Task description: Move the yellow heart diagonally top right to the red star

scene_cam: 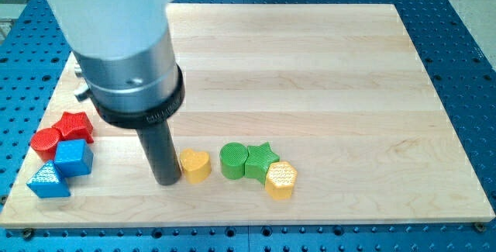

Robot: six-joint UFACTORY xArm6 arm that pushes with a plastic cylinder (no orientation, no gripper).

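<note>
The yellow heart lies near the view's bottom, left of centre. My tip stands right against the heart's left side, touching or nearly touching it. The red star lies at the view's left, well left of and slightly above the heart. The rod and the arm's grey wrist rise from the tip toward the view's top left and hide part of the board there.
A red round block touches the star's lower left. A blue cube and a blue triangle sit below them. Right of the heart are a green round block, a green star and a yellow hexagon. The wooden board lies on a blue perforated table.
</note>
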